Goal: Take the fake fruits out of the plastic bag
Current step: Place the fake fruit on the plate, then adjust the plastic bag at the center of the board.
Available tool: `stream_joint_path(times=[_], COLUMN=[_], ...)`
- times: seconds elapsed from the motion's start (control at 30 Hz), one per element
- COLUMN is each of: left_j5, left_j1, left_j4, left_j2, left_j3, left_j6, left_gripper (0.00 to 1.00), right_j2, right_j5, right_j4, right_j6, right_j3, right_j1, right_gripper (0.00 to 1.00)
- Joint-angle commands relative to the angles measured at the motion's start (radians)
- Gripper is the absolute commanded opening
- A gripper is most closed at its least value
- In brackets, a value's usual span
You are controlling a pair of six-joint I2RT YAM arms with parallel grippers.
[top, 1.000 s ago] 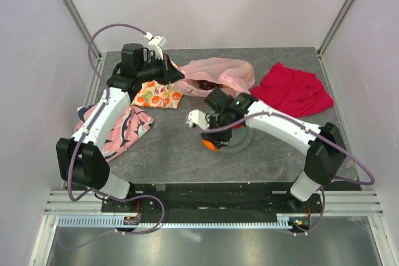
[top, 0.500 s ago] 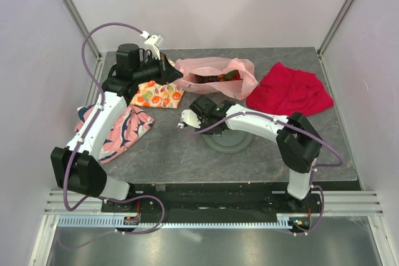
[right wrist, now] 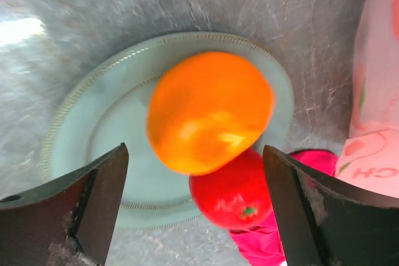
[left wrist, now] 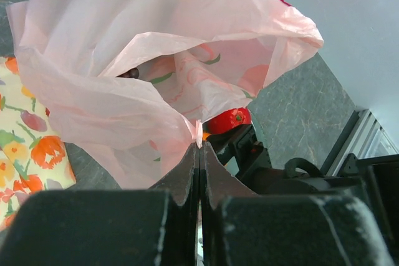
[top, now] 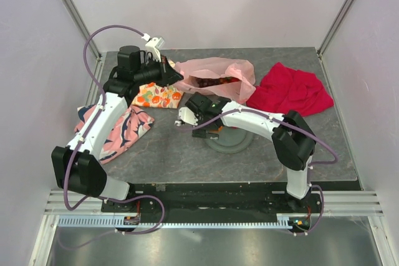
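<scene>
The pale-pink plastic bag (top: 215, 70) lies at the back centre with its mouth open. My left gripper (top: 173, 76) is shut on the bag's rim (left wrist: 198, 139) and holds it up. A dark grape (left wrist: 129, 73) and some red pieces (top: 215, 81) show inside. My right gripper (top: 206, 129) is open over the pale green plate (top: 234, 144). In the right wrist view an orange (right wrist: 209, 113), slightly blurred, is between the open fingers (right wrist: 103, 191) without touching them, over the plate (right wrist: 81, 147). A red fruit (right wrist: 240, 194) lies at the plate's rim and also shows in the left wrist view (left wrist: 229, 118).
A solid red cloth (top: 290, 88) lies at the back right. A fruit-printed cloth (top: 159, 95) lies under the left gripper. A pink-and-navy cloth (top: 115, 129) lies at the left edge. The bag's side (right wrist: 374, 91) is close to the plate.
My right gripper moved from the plate's front-left edge, where the orange was at its jaws, back toward the bag. Its jaws are open now with the orange free. The bag mouth has widened.
</scene>
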Motion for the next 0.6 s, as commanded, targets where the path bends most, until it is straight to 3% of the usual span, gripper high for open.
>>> stream_joint_path(times=[0.0,0.2,0.3,0.37,0.43,0.57], left_j5=[0.040,0.057,0.075,0.084,0.100,0.132], left_j1=[0.003,0.003,0.003,0.003,0.003,0.003], left_j4=[0.059,0.067,0.067,0.066,0.058,0.000], left_j2=[-0.010,0.010,0.018,0.023,0.026,0.026], left_j3=[0.001,0.026,0.032,0.032,0.031,0.049], left_j6=[0.000,-0.026,-0.041,-0.055,-0.057,0.021], left_gripper=[0.02,0.02,0.02,0.02,0.02,0.02], right_j2=[-0.076,-0.207,-0.244,-0.250,-0.223,-0.146], right_j5=[-0.127,-0.334,-0.395,-0.418,-0.432,-0.463], right_j4=[-0.167,-0.308,-0.302,-0.278,-0.238,-0.163], right_j6=[0.053,0.053,0.056,0.056,0.061,0.053], right_j3=[0.188,0.466,0.503,0.461,0.399,0.329], right_j1=[0.006,-0.047,-0.134,-0.222,-0.300,-0.371], right_gripper=[0.96,0.93,0.80,0.59,0.47,0.40])
